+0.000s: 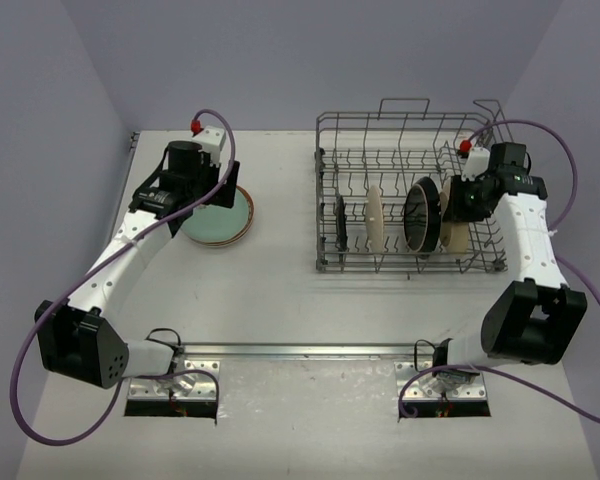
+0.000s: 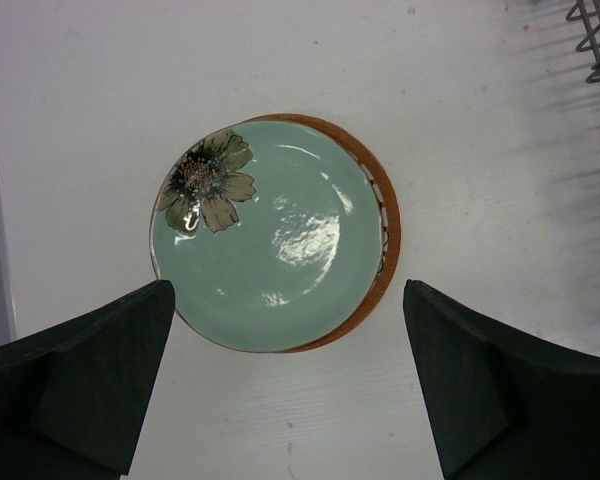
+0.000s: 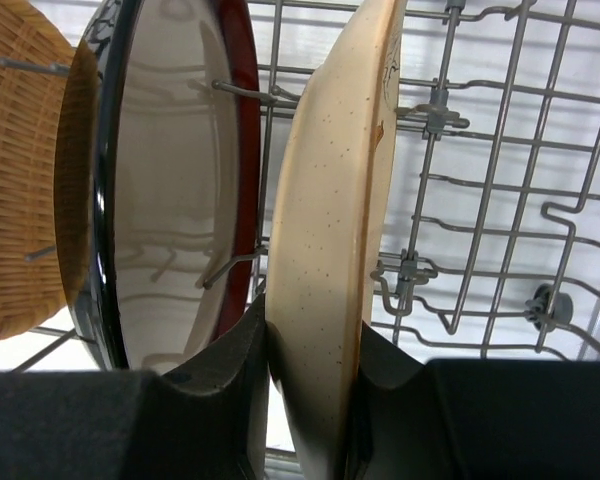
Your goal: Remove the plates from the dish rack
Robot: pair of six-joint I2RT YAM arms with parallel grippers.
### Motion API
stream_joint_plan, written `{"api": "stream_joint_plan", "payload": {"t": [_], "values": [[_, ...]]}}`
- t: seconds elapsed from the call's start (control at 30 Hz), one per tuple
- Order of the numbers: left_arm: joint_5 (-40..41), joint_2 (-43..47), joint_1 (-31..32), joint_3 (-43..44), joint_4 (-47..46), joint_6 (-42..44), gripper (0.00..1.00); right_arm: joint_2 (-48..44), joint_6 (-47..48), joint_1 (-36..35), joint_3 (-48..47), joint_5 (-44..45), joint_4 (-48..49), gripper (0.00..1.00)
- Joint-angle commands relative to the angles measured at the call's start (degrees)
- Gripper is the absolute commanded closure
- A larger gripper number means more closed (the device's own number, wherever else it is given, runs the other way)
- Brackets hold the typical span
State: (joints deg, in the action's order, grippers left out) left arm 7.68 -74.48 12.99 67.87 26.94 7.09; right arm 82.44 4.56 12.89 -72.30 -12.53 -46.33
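The grey wire dish rack [image 1: 410, 262] stands at the right with several plates upright in its tines. My right gripper [image 1: 464, 205] reaches into its right end. In the right wrist view the gripper [image 3: 315, 340] is shut on the rim of a cream speckled plate [image 3: 330, 200], one finger on each face. A black-rimmed plate [image 3: 170, 190] stands just left of it. At the left, a pale green flower plate [image 2: 270, 240] lies flat on an orange-brown plate [image 2: 388, 240]. My left gripper [image 2: 288, 292] hovers open above them, holding nothing.
An orange-brown woven-looking plate [image 3: 20, 170] stands beyond the black one. A cream plate [image 1: 374, 220] and a dark plate [image 1: 341, 222] stand further left in the rack. Rack wires [image 3: 500, 200] crowd the right of the held plate. Walls enclose the table.
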Motion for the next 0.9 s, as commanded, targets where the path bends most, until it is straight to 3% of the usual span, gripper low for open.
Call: {"api": "stream_joint_plan", "payload": {"t": [0.0,0.4,0.57,0.7,0.87], "values": [[-0.55,-0.57,-0.50,3.33,-0.39,0.28,0.00,-4.48,-1.80,0.68,-8.96,-2.76,-0.07,1.00],[0.97,-1.00,-1.27,4.17,-0.77,0.32,0.00,-2.84,-0.22,0.82,-25.74,-2.81,-1.66,1.00],[-5.13,-2.24,-4.30,8.08,1.76,-1.46,0.00,-2.63,4.46,0.07,-30.78,-10.86,1.22,1.00],[-10.65,-3.60,-8.34,11.33,3.10,-3.05,0.00,-4.74,12.65,-8.73,-29.66,-7.11,5.90,1.00],[-24.99,-6.18,-17.97,16.60,6.94,-6.47,0.00,-7.88,24.82,-29.03,-24.30,4.05,14.34,1.00]]}}
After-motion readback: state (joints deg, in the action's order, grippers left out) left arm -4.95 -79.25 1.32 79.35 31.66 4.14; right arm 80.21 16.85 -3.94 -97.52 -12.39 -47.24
